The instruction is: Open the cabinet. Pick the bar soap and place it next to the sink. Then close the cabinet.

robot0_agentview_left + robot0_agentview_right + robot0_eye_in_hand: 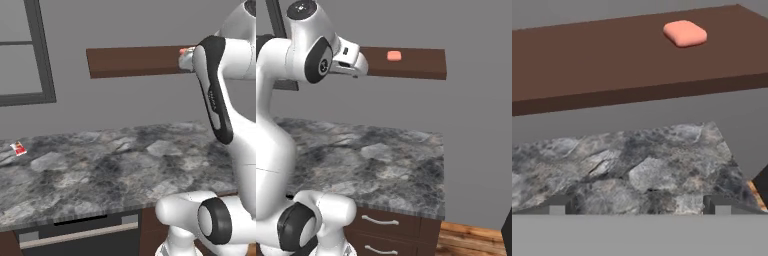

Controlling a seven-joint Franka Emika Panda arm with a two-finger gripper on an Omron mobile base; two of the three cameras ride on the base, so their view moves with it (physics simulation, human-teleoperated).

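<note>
The bar soap (394,55) (685,33) is a small salmon-pink block lying flat on a brown cabinet shelf board (416,67) (612,65) (135,61) that juts from the grey wall. In the right base view my gripper (353,67) hovers at the board's left end, left of the soap and apart from it. The left base view has the gripper (186,58) half hidden behind my forearm at the board's right end. Seen from the hand, the gripper (639,207) is open and empty, with the soap up ahead to the right.
A grey marble counter (110,170) (381,165) runs below the shelf. A small red-and-white packet (18,148) lies at its far left. A dark window frame (42,55) is on the wall. Dark appliance front (80,235) and brown drawers (383,225) sit under the counter.
</note>
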